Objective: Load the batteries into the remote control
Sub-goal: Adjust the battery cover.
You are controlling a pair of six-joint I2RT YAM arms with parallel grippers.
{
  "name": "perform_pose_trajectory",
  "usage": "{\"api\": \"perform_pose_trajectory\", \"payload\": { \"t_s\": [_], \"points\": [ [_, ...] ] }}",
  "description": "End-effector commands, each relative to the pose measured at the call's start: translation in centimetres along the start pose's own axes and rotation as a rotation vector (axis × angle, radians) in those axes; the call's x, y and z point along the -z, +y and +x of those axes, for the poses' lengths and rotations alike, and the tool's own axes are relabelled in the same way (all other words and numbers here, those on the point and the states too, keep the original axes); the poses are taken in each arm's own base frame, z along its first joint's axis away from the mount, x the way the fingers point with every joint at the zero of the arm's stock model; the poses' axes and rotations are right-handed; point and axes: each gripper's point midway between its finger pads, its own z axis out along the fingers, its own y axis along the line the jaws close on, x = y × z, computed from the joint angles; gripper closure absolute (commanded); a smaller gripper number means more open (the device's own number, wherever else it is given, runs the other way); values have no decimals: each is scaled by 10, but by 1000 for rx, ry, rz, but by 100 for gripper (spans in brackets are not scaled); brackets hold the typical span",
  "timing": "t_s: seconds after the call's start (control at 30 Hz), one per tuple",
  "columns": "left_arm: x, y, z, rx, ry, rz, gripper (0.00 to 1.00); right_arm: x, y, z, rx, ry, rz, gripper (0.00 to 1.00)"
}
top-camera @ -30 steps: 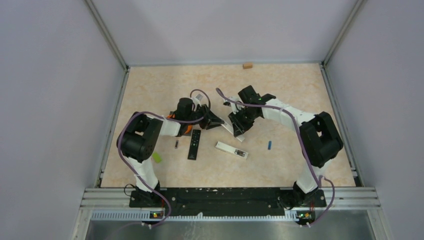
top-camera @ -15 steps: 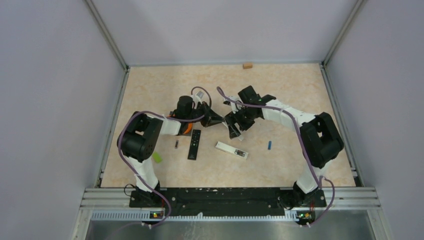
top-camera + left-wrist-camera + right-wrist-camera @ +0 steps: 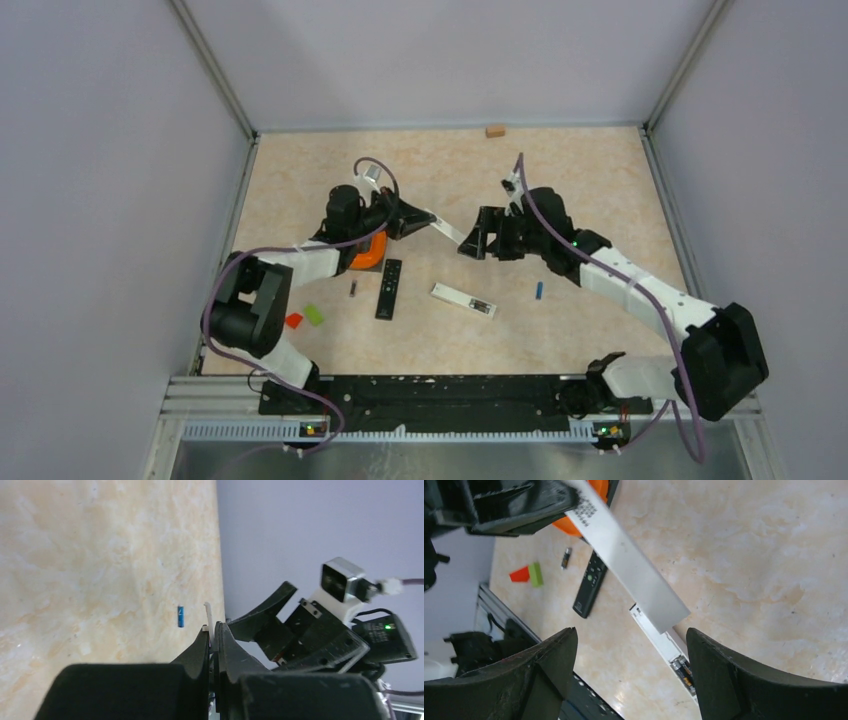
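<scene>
white remote point(image 3: 463, 300) lies flat, compartment open; blue battery point(image 3: 539, 291) near

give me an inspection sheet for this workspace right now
surface: pale marbled table, no spills seen
job's things: white remote lying flat, bay open at one end; black remote beside it; dark battery and blue battery loose on the table; white strip held in the air
clutter: red block, green block; brown block at far edge; orange thing partly under left arm
grippers: left gripper shut on the white strip; right gripper open, holding nothing
cables: purple cable looped above each wrist
surroundings: grey walls; metal rail at near edge
</scene>
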Motion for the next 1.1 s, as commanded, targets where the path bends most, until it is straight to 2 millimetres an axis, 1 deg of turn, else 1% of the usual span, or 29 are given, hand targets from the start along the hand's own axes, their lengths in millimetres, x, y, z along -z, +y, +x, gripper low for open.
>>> {"api": "perform_pose_trajectory", "payload": {
  "t_s": [0.0, 0.07, 0.1, 0.13, 0.2, 0.3, 0.4, 0.47, 0.6, 0.67, 0.77, 0.87, 0.97, 1.03, 1.07],
  "points": [
    [14, -48, -14, -36, -91, 121, 100, 16, 2, -38, -305, -261, 20, 19],
    [19, -59, -18, -36, -123, 142, 100, 23, -1, -42, -371, -325, 20, 19],
    [21, -62, -19, -39, -141, 144, 100, 26, -2, -46, -398, -367, 14, 19],
    [23, -62, -22, -38, -165, 136, 100, 27, -4, -46, -414, -397, -2, 19],
    [28, -64, -28, -39, -218, 130, 100, 33, 8, -55, -437, -454, -96, 19],
    [33, -74, -30, -30, -244, 162, 100, 39, 30, -68, -450, -491, -247, 21],
    [37, -81, -27, -9, -240, 197, 100, 45, 50, -79, -443, -513, -364, 26],
    [38, -85, -25, 6, -232, 224, 100, 49, 56, -85, -435, -533, -402, 29],
    [41, -94, -21, 16, -210, 270, 100, 54, 59, -93, -434, -562, -425, 37],
    [42, -96, -20, 12, -206, 284, 100, 53, 59, -94, -442, -550, -426, 43],
    [44, -98, -17, 2, -199, 293, 100, 47, 57, -92, -458, -528, -424, 48],
    [46, -100, -13, -4, -186, 302, 100, 42, 53, -91, -482, -508, -420, 50],
    [47, -101, -11, -14, -176, 304, 100, 42, 54, -94, -487, -510, -437, 51],
    [47, -99, -9, -14, -168, 302, 100, 43, 56, -96, -482, -509, -449, 56],
    [47, -99, -9, -15, -167, 302, 100, 43, 57, -97, -477, -503, -455, 61]
  ]
}}
